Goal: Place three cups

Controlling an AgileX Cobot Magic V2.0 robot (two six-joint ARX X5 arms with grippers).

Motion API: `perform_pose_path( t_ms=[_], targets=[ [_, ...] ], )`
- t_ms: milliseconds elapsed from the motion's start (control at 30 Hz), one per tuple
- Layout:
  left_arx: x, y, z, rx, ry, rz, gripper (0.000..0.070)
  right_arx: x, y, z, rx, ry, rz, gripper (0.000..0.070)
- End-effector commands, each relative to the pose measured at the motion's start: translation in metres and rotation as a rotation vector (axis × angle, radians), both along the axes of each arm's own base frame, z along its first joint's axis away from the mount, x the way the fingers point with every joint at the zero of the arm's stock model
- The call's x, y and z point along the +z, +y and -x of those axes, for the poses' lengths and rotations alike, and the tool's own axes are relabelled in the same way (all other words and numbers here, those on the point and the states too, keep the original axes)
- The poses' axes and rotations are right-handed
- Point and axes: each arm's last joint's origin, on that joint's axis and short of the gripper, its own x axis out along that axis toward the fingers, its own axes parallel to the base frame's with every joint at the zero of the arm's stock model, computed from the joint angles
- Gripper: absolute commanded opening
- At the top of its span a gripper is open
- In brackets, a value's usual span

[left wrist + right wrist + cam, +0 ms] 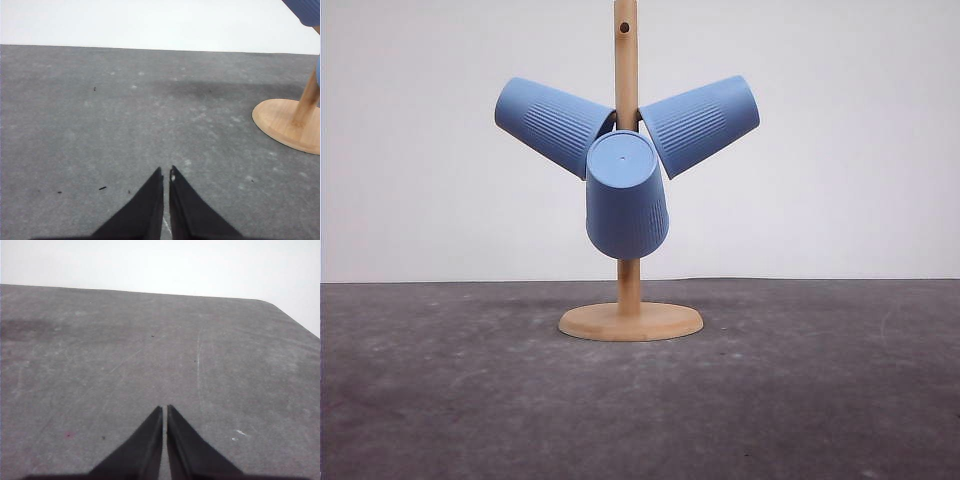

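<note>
Three light-blue ribbed cups hang upside down on the pegs of a wooden stand (629, 320) in the front view. One cup (552, 124) tilts up to the left, one cup (702, 122) tilts up to the right, and the third cup (626, 198) points its flat bottom toward the camera. My left gripper (166, 173) is shut and holds nothing, low over the grey table with the stand's round base (287, 124) off to its side. My right gripper (164, 410) is shut too, over bare table with nothing in it.
The dark grey table (470, 400) stretches wide on both sides of the stand, with a white wall behind. In the right wrist view the table's rounded corner and edge (285, 310) lie ahead of the fingers.
</note>
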Motion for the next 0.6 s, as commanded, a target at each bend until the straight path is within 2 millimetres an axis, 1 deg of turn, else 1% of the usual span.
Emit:
perform_pose_path(
  t_ms=[0, 567],
  targets=[
    [-0.0034, 0.0002, -0.0006, 0.004, 0.007, 0.0, 0.0, 0.0, -0.0001, -0.0003, -0.003, -0.009, -0.01, 0.0009],
    [-0.0034, 0.0002, -0.0006, 0.004, 0.007, 0.0, 0.0, 0.0, -0.0001, -0.0003, -0.003, -0.009, -0.01, 0.0009]
  ],
)
